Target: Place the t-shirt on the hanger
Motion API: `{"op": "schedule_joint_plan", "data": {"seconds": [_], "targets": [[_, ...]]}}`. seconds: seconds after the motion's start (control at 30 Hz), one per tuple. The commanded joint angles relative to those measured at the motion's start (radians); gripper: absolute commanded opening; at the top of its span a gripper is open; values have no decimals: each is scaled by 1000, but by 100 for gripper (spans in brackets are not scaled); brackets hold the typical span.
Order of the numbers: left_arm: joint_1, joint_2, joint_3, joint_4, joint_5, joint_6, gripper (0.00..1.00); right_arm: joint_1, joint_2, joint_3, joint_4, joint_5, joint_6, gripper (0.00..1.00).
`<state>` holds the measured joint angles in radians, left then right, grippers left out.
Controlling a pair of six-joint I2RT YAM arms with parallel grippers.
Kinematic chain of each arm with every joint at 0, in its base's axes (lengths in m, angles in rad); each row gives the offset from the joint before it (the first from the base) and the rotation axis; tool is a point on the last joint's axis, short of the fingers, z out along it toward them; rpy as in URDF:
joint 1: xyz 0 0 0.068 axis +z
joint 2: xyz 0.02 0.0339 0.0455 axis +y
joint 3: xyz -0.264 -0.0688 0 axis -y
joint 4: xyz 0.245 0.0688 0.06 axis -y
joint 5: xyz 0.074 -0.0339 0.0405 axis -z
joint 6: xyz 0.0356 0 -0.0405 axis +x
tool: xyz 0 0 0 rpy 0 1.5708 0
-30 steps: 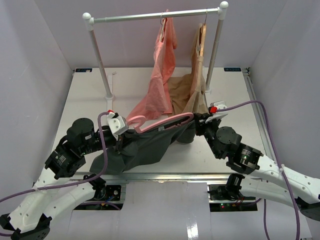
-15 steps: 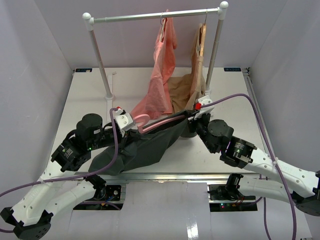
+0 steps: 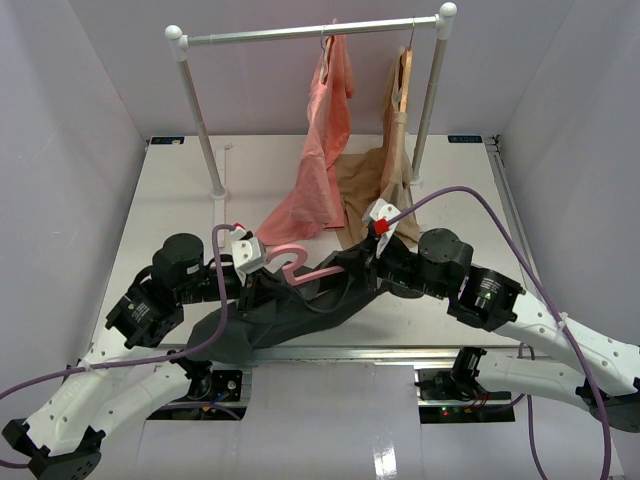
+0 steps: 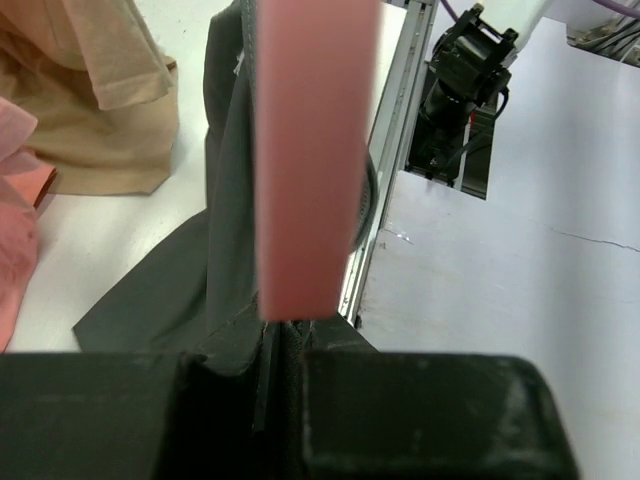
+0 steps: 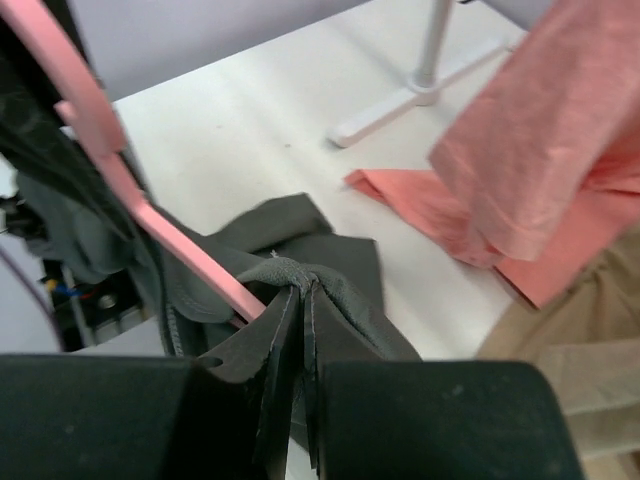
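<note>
The t-shirt (image 3: 300,310) hangs limp and light, likely to slide. The left gripper (image 4: 285,335) clamps the stiff pink hanger (image 3: 290,262). The right gripper (image 5: 300,300) pinches bunched fabric, a sensible hold.

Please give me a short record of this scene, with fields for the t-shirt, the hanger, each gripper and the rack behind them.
t-shirt: dark grey, bunched along the pink hanger, lower part reaching the table
hanger: pink, held low over the table between both arms
left gripper: shut on the hanger, shirt fabric beside it
right gripper: shut on a fold of the t-shirt
rack: carries a salmon-pink garment and a tan garment
</note>
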<state>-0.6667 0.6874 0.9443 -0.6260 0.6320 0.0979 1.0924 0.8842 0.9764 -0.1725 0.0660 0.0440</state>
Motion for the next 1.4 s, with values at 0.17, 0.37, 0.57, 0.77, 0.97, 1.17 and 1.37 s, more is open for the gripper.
{"op": "schedule_joint_plan", "data": {"seconds": [0.17, 0.37, 0.57, 0.77, 0.97, 1.17, 1.37], "targets": [[1, -20, -68, 106, 103, -10, 0, 7, -19, 62, -44, -301, -17, 39], [1, -23, -71, 143, 184, -26, 0, 6, -1, 83, -5, -421, -132, 54], [1, -28, -73, 200, 269, -64, 0, 6, 122, 186, 22, -475, -158, 60], [1, -15, -83, 215, 286, -74, 0, 6, 194, 188, 146, -505, -154, 62], [1, 1, -103, 254, 297, -87, 0, 6, 226, 142, 335, -596, -93, 59], [1, 13, -114, 292, 307, -100, 0, 6, 238, 128, 399, -603, 11, 22], [1, -8, -5, 198, 237, -102, 31, 6, 139, 119, 284, -481, 16, 8]]}}
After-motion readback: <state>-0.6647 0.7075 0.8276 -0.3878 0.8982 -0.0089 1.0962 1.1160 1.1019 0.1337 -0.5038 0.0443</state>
